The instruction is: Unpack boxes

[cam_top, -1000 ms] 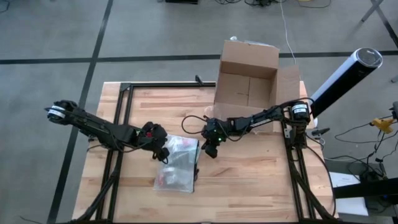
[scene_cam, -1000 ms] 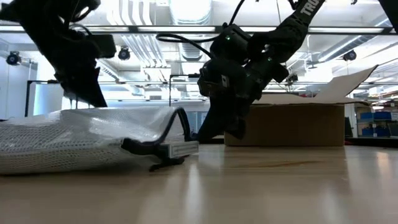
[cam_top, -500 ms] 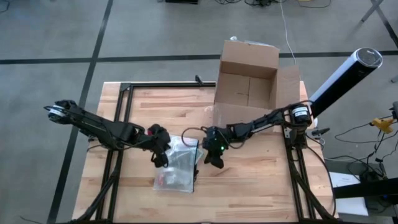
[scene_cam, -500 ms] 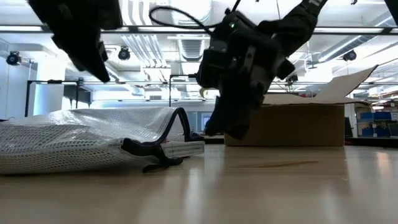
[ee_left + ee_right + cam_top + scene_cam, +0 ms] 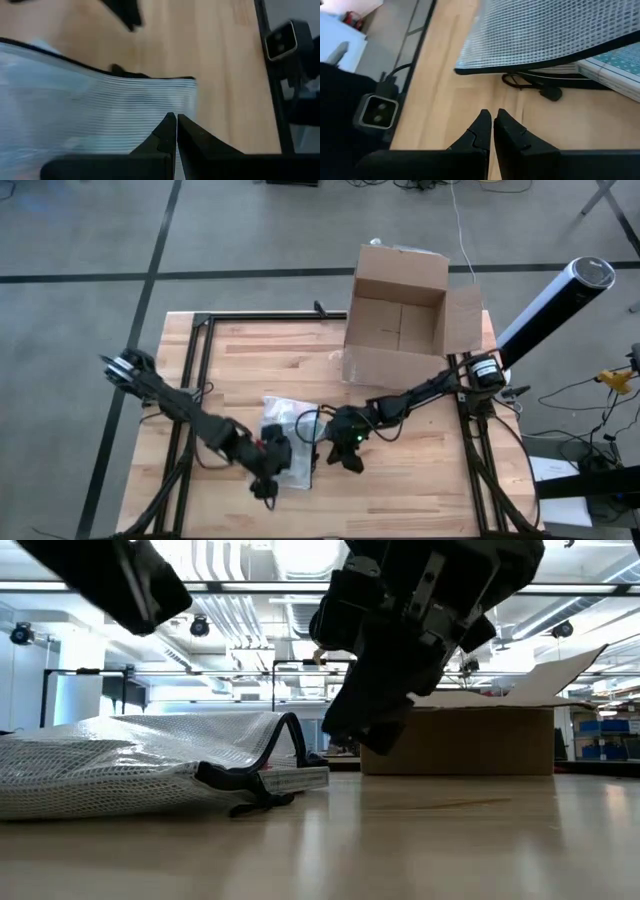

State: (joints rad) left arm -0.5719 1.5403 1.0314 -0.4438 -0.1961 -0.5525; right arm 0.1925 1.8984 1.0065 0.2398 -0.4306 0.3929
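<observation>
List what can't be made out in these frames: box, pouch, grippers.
- Cardboard box: low view shows only one side; its inside is hidden.
- Pouch: contents unreadable through mesh; left gripper covers part from above.
- Right gripper: low view cuts off its arm at the top edge.
- Box label: too small to tell.

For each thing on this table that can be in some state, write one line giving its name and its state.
cardboard box: open, flaps spread, upright at the table's far edge, nothing visible inside.
mesh pouch: lying flat on the table, contents still inside.
left gripper: shut, over the pouch's near edge, holding nothing.
right gripper: shut, empty, just beside the pouch.
</observation>
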